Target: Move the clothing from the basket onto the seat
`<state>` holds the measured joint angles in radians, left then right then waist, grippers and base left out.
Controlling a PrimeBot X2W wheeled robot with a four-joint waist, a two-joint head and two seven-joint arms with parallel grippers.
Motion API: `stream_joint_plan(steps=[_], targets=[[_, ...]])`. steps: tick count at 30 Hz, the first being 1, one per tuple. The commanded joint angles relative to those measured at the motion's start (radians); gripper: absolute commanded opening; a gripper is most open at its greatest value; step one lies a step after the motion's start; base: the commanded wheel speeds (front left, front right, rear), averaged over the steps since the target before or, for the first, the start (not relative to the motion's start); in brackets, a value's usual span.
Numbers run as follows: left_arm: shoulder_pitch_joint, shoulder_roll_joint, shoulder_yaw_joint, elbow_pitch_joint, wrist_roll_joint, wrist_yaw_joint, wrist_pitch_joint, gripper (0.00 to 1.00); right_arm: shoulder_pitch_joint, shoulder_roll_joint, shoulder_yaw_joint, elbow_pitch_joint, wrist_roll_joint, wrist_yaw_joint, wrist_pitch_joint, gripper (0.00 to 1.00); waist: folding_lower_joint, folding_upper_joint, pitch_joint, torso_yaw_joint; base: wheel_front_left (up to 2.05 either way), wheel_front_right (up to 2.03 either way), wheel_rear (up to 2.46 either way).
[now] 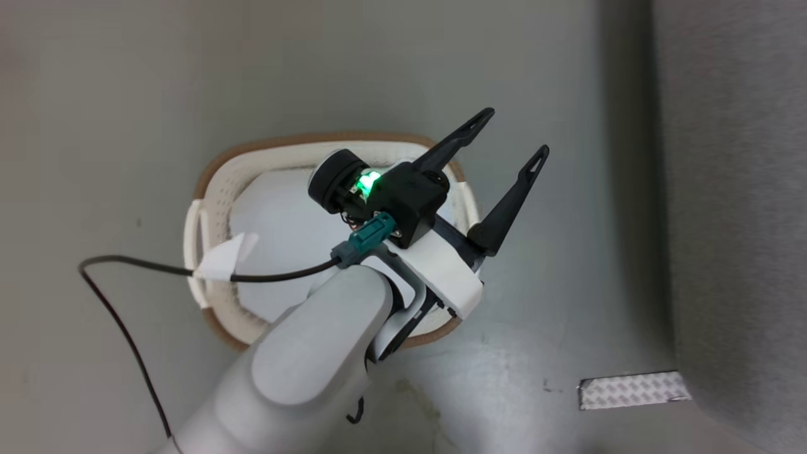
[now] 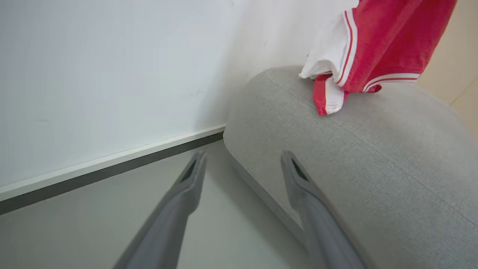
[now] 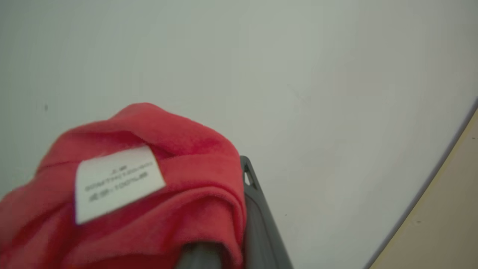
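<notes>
Nearly done: red garment held over the seat, basket bottom bare

Clamped shut on the red garment (image 3: 179,142) with the right hand (image 3: 239,175), white label (image 3: 115,179) facing the wrist camera, cloth bunched over one finger. Seen from the left wrist as red-and-white cloth hanging over the far top of the seat (image 2: 354,157), lowest fold at or on the grey fabric; cannot tell which. Not yet let go, so not yet counted as moved.

Poised over the basket (image 1: 220,183) with the left hand (image 1: 516,132), fingers (image 1: 504,208) spread wide, holding nothing. Bare white bottom on show in the basket, no clothing seen there, though partly hidden behind the forearm (image 1: 315,366). Judged as the closing stage: lower, release, then check the hidden part.

Plenty of open floor (image 1: 126,94) around the basket and between it and the seat. Worth minding: the seat's rounded front edge near the left fingers, the wall (image 2: 93,56) behind it, a loose cable (image 1: 126,261) looping out past the basket's side, and a tape patch (image 1: 633,389) on the floor close to the seat.
</notes>
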<state>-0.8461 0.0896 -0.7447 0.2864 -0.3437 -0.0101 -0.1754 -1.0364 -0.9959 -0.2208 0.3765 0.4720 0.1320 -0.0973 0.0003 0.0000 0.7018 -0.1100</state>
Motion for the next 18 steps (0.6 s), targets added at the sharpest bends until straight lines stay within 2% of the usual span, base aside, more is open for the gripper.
stream_joint_plan(steps=[1, 3, 6, 11, 15, 16, 17, 18], targets=[[-0.010, 0.007, 0.003, -0.004, 0.000, 0.001, -0.004, 1.00, -0.008, -0.004, -0.002, 0.018, -0.011, -0.003, 0.004, 0.00, -0.0003, 0.0000, 0.054, 0.054, 0.00, 0.00, 0.00], [0.000, 0.010, 0.003, -0.012, -0.003, 0.008, -0.006, 1.00, -0.038, -0.033, -0.024, 0.095, -0.032, -0.003, 0.016, 0.00, -0.0003, 0.0000, 0.071, 0.073, 0.00, 0.00, 0.00], [0.021, 0.024, -0.006, -0.014, 0.002, 0.011, 0.001, 1.00, -0.049, -0.023, -0.059, 0.225, -0.063, -0.003, 0.005, 0.00, -0.0003, 0.0000, 0.091, 0.095, 0.00, 0.00, 0.00], [0.049, 0.045, -0.010, -0.023, 0.002, 0.027, 0.006, 1.00, -0.012, 0.073, -0.101, 0.438, -0.097, -0.003, -0.054, 0.00, -0.0003, 0.0000, 0.105, 0.118, 0.00, 0.00, 0.00], [0.076, 0.061, -0.005, -0.031, -0.007, 0.042, 0.004, 1.00, 0.009, 0.146, -0.099, 0.557, -0.129, -0.003, -0.104, 0.00, -0.0003, 0.0000, 0.089, 0.118, 0.00, 0.00, 0.00], [0.083, 0.069, -0.005, -0.031, -0.011, 0.043, 0.008, 1.00, 0.010, 0.163, -0.096, 0.576, -0.129, -0.003, -0.112, 0.41, -0.0003, 0.0000, 0.082, 0.114, 0.00, 0.00, 0.00], [0.087, 0.080, -0.008, -0.028, -0.008, 0.041, 0.014, 1.00, 0.011, 0.176, -0.091, 0.593, -0.132, -0.003, -0.119, 0.98, -0.0003, 0.0000, 0.075, 0.109, 0.00, 0.00, 0.00], [0.091, 0.087, -0.008, -0.029, -0.006, 0.041, 0.017, 1.00, 0.014, 0.183, -0.088, 0.608, -0.138, -0.003, -0.126, 1.00, -0.0003, 0.0000, 0.067, 0.104, 0.00, 0.00, 0.00]])
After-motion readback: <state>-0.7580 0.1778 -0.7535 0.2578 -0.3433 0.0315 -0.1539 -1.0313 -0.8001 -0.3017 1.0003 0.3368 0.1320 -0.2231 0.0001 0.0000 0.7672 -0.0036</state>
